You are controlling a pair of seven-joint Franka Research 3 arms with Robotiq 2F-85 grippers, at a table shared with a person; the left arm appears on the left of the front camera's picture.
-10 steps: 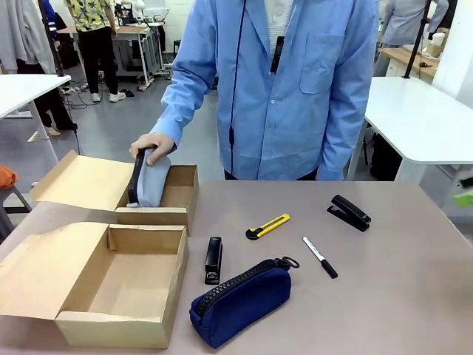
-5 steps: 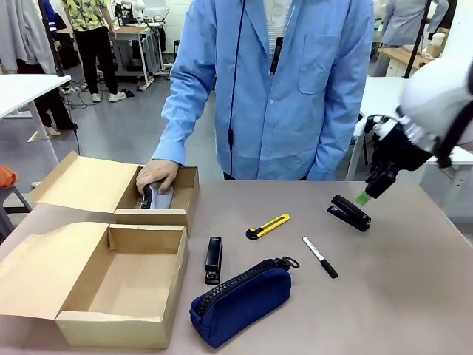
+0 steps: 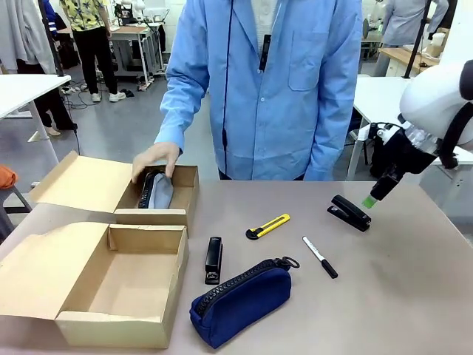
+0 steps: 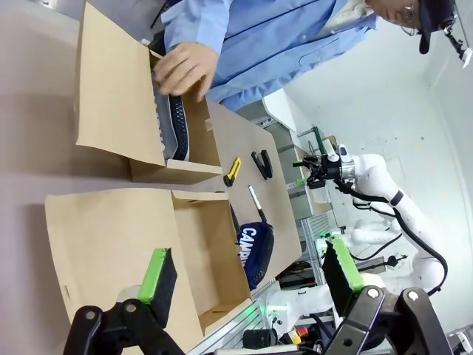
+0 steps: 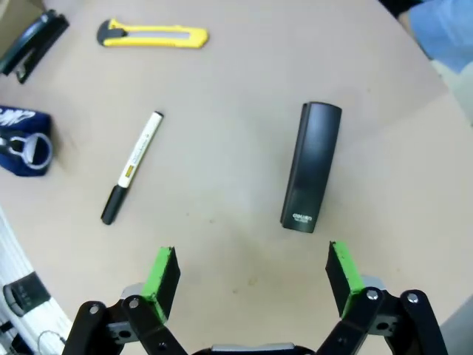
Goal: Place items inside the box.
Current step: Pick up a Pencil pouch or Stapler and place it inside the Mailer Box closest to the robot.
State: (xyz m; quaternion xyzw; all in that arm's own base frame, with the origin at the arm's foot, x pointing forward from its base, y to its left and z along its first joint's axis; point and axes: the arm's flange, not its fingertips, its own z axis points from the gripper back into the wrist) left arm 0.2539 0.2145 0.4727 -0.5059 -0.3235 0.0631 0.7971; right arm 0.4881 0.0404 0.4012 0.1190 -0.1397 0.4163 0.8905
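Right arm: Your right arm reaches in from the right side of the table [image 3: 399, 296], its wrist tilted down and toward the middle.
Right claw: Your right claw [image 3: 369, 201] hovers just above the right-hand end of the far black stapler [image 3: 349, 212]. Its fingers are spread wide and it holds nothing. From the wrist camera, that stapler lies flat on the table just beyond the green pads [image 5: 164, 274].
Left claw: Your left claw [image 4: 251, 281] is also spread wide and empty, looking across the open flap of the near box [image 3: 111, 329].
Person's hand: The person's hand [image 3: 155, 159] is curled, palm down, over a grey pouch [image 3: 157, 191] that stands on edge in the far box [image 3: 159, 217]. You cannot tell whether the hand touches it.
Items on the table: The navy pouch [image 3: 240, 299] lies nearest you, just right of the near box. A second black stapler [image 3: 213, 259] lies beside that box's right wall. The yellow utility knife [image 3: 267, 226] lies mid-table. The white marker [image 3: 319, 257] lies between the knife and the far stapler, black cap toward you.
Near box: It is open, with bare cardboard inside.
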